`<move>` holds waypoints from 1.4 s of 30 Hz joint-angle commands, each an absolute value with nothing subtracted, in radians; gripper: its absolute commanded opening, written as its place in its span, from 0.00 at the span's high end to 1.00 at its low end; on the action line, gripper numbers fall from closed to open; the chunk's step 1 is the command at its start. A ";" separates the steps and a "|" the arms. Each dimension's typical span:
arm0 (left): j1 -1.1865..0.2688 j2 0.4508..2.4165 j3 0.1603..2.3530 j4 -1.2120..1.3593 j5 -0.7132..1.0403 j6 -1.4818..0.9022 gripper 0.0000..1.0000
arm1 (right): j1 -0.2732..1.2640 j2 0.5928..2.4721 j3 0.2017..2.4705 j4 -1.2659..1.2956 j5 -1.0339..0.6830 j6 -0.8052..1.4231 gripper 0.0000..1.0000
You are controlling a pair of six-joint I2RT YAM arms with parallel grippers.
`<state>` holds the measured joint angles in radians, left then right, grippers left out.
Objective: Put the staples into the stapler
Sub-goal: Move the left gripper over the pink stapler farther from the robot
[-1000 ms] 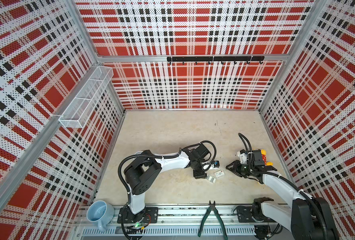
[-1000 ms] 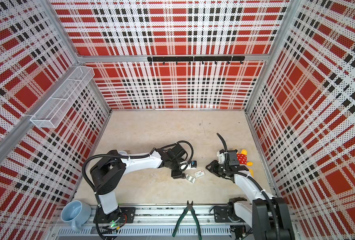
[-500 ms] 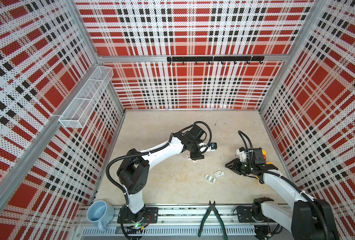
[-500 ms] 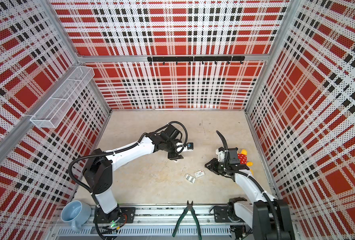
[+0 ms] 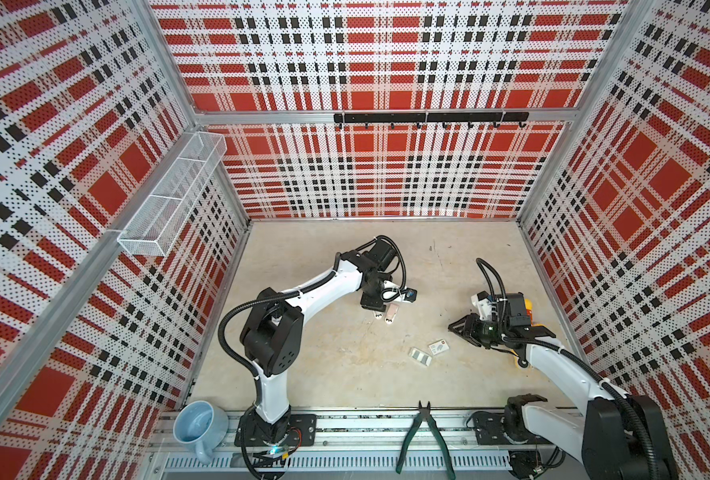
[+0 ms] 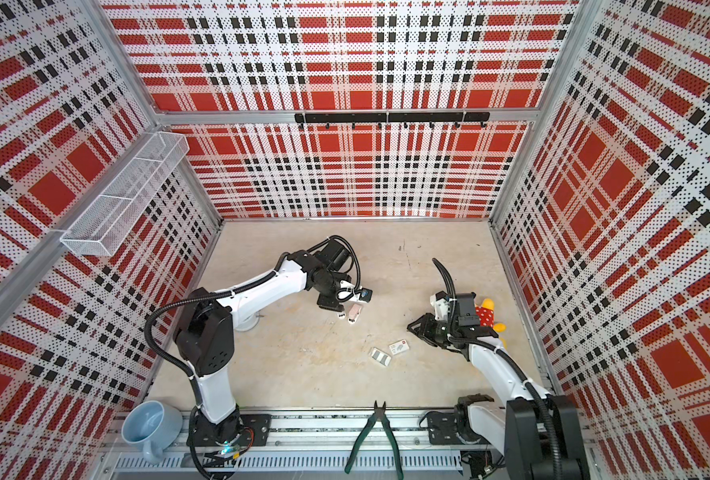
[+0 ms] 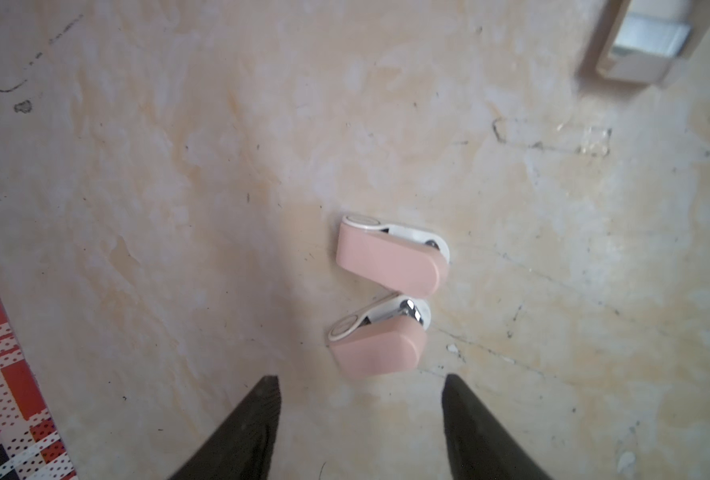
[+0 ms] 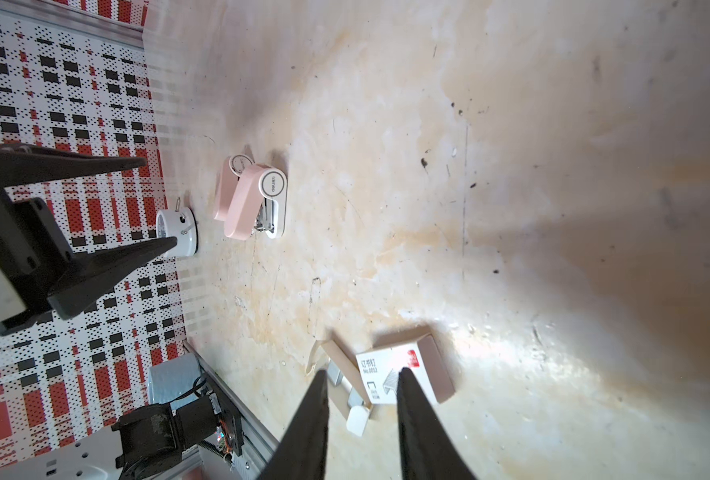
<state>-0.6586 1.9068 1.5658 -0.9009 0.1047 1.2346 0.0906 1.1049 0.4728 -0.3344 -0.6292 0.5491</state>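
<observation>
The left arm (image 5: 328, 286) and right arm (image 5: 552, 361) have glossy white links between bulky black joint housings. A black ribbed cable (image 5: 221, 332) loops along each, held by white ties. Each is mounted on a black base plate (image 5: 305, 428) with small screws, and a light glows at the left one. The left hand (image 7: 360, 379) and right hand (image 8: 362, 370) carry matt black fingers (image 7: 241, 432) tapering to blunt tips.
</observation>
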 commanded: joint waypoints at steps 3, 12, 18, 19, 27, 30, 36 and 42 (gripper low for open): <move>-0.612 1.977 1.673 -1.046 0.089 1.460 0.35 | 0.095 1.111 0.462 -0.264 -0.655 0.582 0.68; -0.623 2.027 1.676 -1.094 0.083 1.580 0.34 | 0.095 1.140 0.444 -0.193 -0.646 0.639 0.67; -0.637 2.063 1.690 -1.068 0.090 1.609 0.34 | 0.095 1.191 0.482 -0.206 -0.641 0.623 0.68; -0.640 2.068 1.686 -1.068 0.085 1.616 0.34 | 0.095 1.197 0.483 -0.202 -0.641 0.622 0.68; -0.644 2.095 1.666 -1.045 0.071 1.621 0.37 | 0.095 1.226 0.488 -0.189 -0.642 0.619 0.68; -0.642 2.098 1.657 -1.044 0.063 1.623 0.40 | 0.095 1.229 0.484 -0.189 -0.640 0.617 0.68; -0.642 2.101 1.633 -1.043 0.066 1.623 0.42 | 0.095 1.232 0.482 -0.183 -0.637 0.620 0.69; -0.645 2.106 1.623 -1.018 0.074 1.615 0.42 | 0.094 1.224 0.469 -0.176 -0.632 0.629 0.70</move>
